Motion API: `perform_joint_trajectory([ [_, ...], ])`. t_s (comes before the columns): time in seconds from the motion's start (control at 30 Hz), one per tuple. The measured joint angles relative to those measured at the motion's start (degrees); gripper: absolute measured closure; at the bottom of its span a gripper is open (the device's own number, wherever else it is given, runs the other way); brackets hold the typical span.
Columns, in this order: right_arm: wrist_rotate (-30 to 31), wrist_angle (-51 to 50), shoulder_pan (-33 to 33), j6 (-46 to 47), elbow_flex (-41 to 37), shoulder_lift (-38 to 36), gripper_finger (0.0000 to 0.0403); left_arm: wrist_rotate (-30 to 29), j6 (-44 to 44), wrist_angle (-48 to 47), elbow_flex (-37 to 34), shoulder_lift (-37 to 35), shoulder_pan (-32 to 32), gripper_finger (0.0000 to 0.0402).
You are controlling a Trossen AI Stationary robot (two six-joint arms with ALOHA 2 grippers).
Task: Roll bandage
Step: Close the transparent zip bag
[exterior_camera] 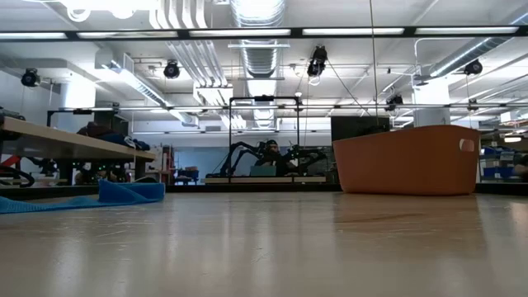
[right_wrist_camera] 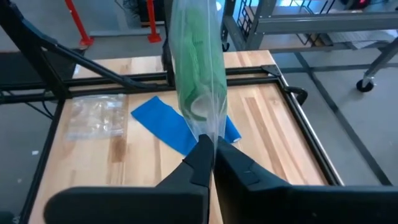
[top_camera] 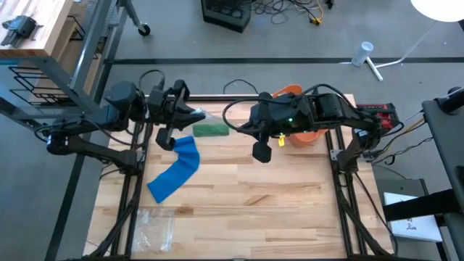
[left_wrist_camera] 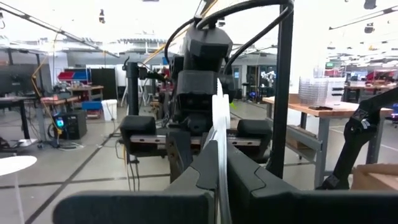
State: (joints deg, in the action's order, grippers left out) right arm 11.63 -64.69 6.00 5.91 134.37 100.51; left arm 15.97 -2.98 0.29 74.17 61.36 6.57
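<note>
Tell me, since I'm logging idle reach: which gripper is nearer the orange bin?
Right. The right gripper is beside the orange bin; the left gripper is farther across the table.

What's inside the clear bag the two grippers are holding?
A green rolled bandage sits inside the clear bag, seen through the plastic. The right gripper and left gripper pinch opposite ends. Anything behind the roll is hidden.

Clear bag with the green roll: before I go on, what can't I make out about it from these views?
- Low view: the clear bag doesn't show at all; it hangs above the frame.
- High view: the right gripper's hold on it is hidden under the arm.
- Left wrist view: left gripper shows only the bag's thin edge.
- Right wrist view: right gripper pinches the bag's corner; the green roll is blurred by plastic.
</note>
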Motion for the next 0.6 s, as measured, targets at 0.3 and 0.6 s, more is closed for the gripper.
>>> perform_joint_trajectory([
  [0.3,0.52,-4.23,-0.31,0.72,-0.04,0.10,0.0400,-0.09,0.04,-0.34,-0.07,-2.45,0.02,0.0401],
  [0.6,0.47,-1.47,-0.39,5.20,0.54,-2.15,0.0318,-0.65,2.09,-2.10,0.00,-4.44,0.00,0.0401],
])
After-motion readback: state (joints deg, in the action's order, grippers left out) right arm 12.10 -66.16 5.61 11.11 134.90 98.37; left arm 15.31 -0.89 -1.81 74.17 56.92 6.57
